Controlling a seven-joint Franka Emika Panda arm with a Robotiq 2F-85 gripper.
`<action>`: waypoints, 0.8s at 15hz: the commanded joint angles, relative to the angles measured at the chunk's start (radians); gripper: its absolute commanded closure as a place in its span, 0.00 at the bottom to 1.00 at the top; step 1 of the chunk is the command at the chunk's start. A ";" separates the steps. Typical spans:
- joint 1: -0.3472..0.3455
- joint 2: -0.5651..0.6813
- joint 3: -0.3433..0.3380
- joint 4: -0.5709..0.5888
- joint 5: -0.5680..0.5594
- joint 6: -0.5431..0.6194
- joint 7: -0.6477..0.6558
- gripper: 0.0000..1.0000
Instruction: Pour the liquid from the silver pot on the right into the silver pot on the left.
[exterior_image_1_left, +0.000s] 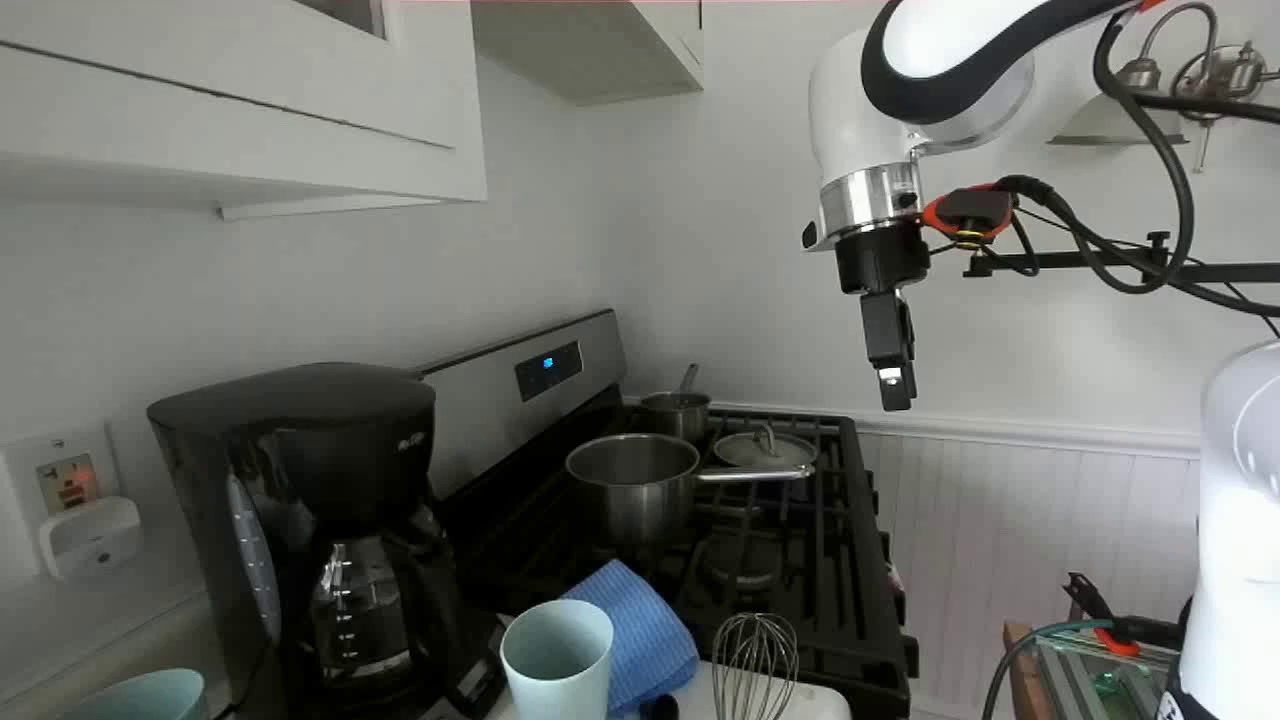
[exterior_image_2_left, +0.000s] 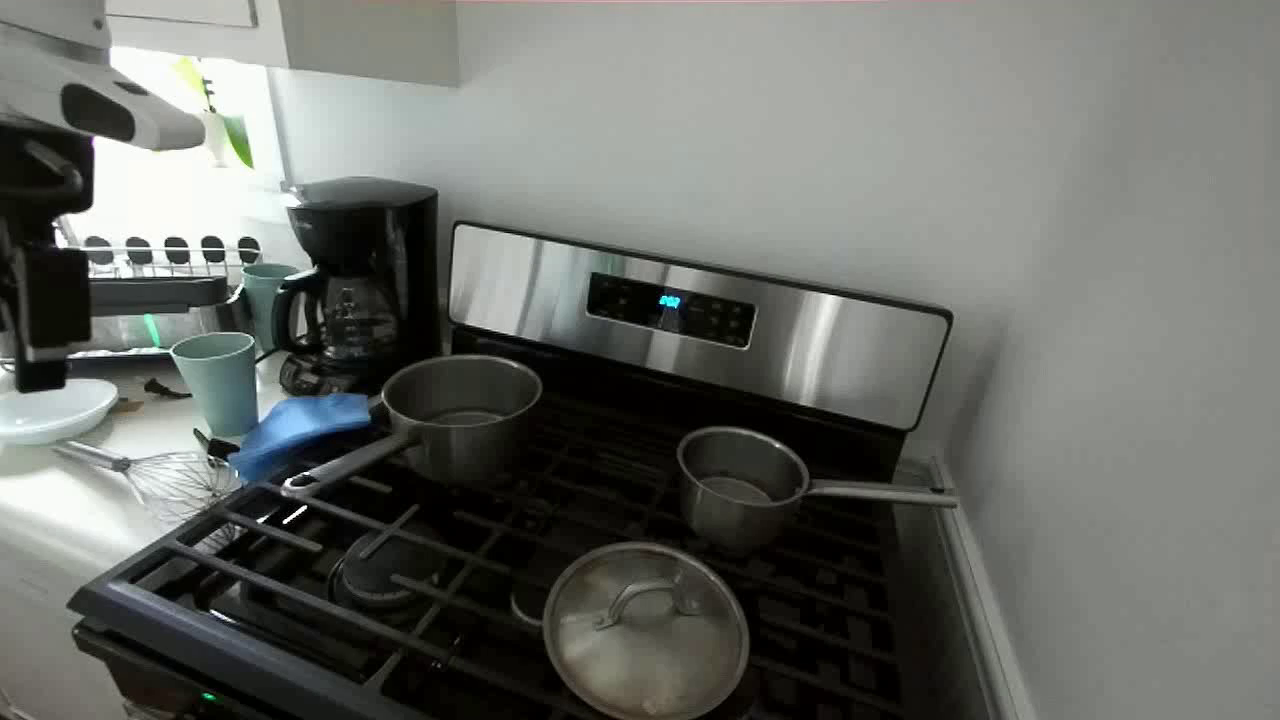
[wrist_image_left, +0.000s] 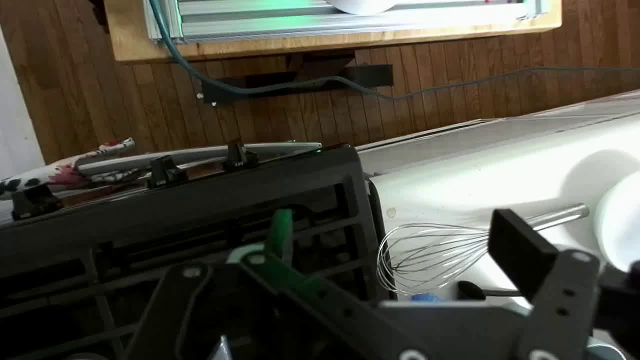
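"OFF" is read on a knob (wrist_image_left: 240, 157); gripper (exterior_image_1_left: 897, 388) jaws are spread.
Below these, well apart, the right silver pot (exterior_image_2_left: 738, 505) is set, handle (exterior_image_2_left: 870, 491) pointed toward the wall (exterior_image_2_left: 1120, 400).

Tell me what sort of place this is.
A kitchen, probably in a home: there is a gas stove, a coffee maker beside it, and a wire whisk lying nearby.

The arm (exterior_image_1_left: 850, 120) is rounded and white with a black band (exterior_image_1_left: 920, 100), a shiny silver collar (exterior_image_1_left: 868, 198), a dark unit (exterior_image_1_left: 972, 207) edged in orange-red, a looping black cable (exterior_image_1_left: 1184, 207) and a black claw (wrist_image_left: 399, 243).
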 joint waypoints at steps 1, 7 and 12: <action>-0.006 0.001 0.005 0.001 0.003 -0.001 -0.003 0.00; -0.043 0.107 0.000 0.030 0.020 0.197 0.135 0.00; -0.097 0.275 -0.032 0.114 0.048 0.508 0.228 0.00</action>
